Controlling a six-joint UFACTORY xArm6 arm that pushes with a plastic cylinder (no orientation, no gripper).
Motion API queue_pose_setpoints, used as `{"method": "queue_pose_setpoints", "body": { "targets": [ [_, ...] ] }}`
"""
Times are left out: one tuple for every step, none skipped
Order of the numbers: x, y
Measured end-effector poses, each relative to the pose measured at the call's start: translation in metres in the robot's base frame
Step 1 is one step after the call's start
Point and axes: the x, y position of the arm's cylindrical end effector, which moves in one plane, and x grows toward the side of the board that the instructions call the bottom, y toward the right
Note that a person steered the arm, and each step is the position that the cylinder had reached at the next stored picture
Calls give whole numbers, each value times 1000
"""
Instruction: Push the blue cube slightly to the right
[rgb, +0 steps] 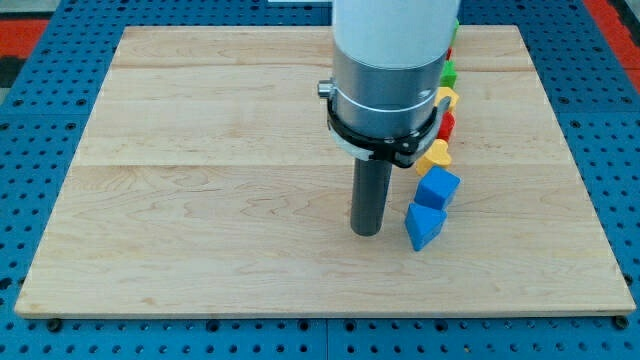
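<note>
Contact with the worktop (200, 150) is made by my tip (367, 232), a bare rod end by which nothing is grasped. Just to its right, untouched, a blue wedge (423, 226) is seen. The blue cube (437, 187) sits right and upward, touching the wedge, a yellow heart (434, 154) beyond.

- our board (220, 200): pale wood, smooth, matt
- blue cube (437, 187): looks like matt painted wood or plastic, we can't tell
- our rod: dark, matt; collar (385, 100) above it brushed metal
</note>
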Motion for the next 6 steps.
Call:
{"method": "queue_pose_setpoints", "body": {
  "targets": [
    [0, 26],
    [0, 52],
    [0, 68],
    [0, 51],
    [0, 13],
    [-14, 7]
  ]
}}
